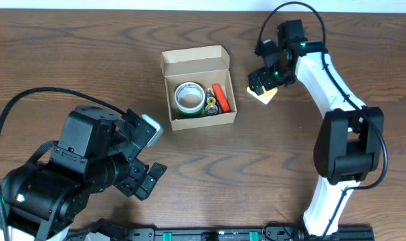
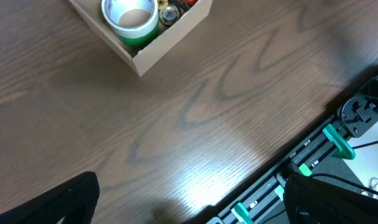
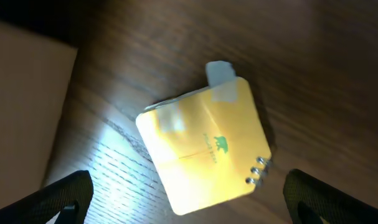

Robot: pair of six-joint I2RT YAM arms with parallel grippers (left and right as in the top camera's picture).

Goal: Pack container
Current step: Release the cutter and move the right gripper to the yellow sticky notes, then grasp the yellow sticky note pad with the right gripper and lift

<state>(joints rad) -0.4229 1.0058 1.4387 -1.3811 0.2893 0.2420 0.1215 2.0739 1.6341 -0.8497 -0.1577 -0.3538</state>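
The container (image 1: 174, 122) is a tan cardboard box at the table's middle with its flap lid (image 1: 192, 60) standing open at the back. Inside lie a green tape roll (image 1: 188, 98), a red item (image 1: 220, 97) and a small brass item (image 1: 210, 105). My right gripper (image 1: 263, 84) hovers open just above a yellow spiral notepad (image 3: 204, 146) that lies on the table right of the box; its fingers straddle the pad without touching it. My left gripper (image 1: 151, 154) stands open and empty at the front left, well short of the box (image 2: 148, 53).
The box's outer wall (image 3: 23, 106) rises close to the left of the notepad. The table's front edge with a black rail and green clips (image 2: 338, 143) runs beside my left gripper.
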